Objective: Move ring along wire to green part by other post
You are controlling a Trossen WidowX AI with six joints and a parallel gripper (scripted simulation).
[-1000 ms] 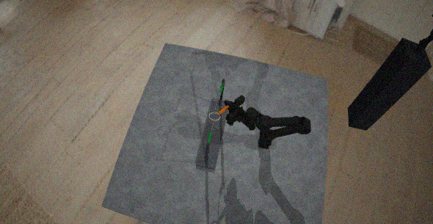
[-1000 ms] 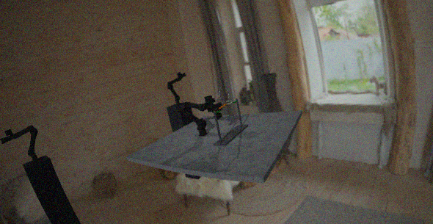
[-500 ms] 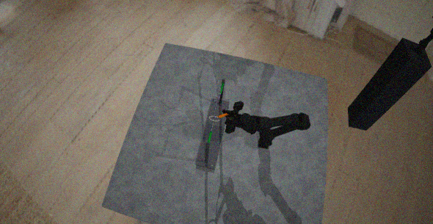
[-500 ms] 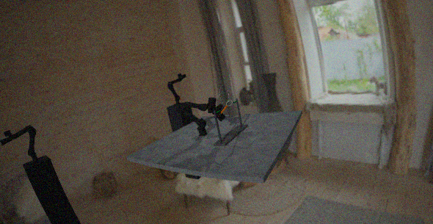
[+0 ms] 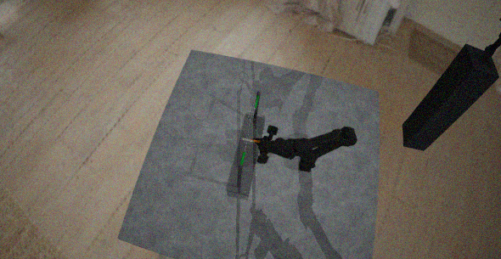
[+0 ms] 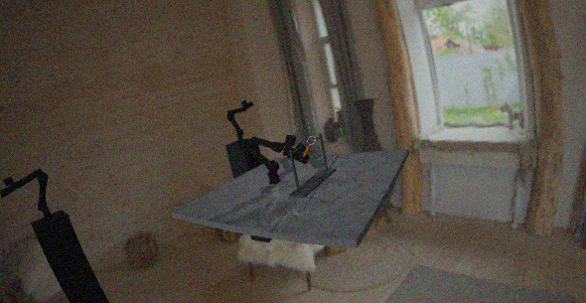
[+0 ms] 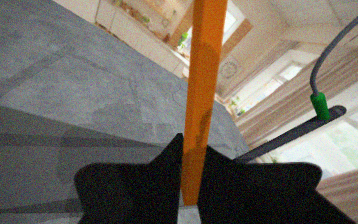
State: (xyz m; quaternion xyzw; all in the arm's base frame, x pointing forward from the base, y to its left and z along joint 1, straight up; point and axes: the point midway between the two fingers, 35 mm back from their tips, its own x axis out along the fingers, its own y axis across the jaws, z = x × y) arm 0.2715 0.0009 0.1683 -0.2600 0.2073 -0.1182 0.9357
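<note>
My gripper [image 5: 260, 142] [image 6: 300, 153] [image 7: 183, 137] is shut on the orange handle [image 5: 255, 140] [image 6: 306, 150] [image 7: 202, 90]. The handle points up and away from the fingers. The ring [image 5: 247, 139] [image 6: 311, 140] sits at the handle's far end, about midway along the wire, between the two green parts [image 5: 256, 101] [image 5: 243, 157]. In the wrist view the ring is out of frame. That view shows one green part [image 7: 320, 105] on a dark post [image 7: 290, 136], with the thin grey wire [image 7: 330, 50] curving up from it, to the right of the handle and apart from it.
The posts stand on a long grey base [image 5: 239, 178] [image 6: 313, 181] in the middle of the grey table [image 5: 178, 181] [image 6: 318, 217]. My arm [image 5: 306, 147] reaches in from the right. A black camera stand [image 5: 450, 96] is off the table; one more [image 6: 65, 256] [image 6: 243, 157] shows in the exterior view.
</note>
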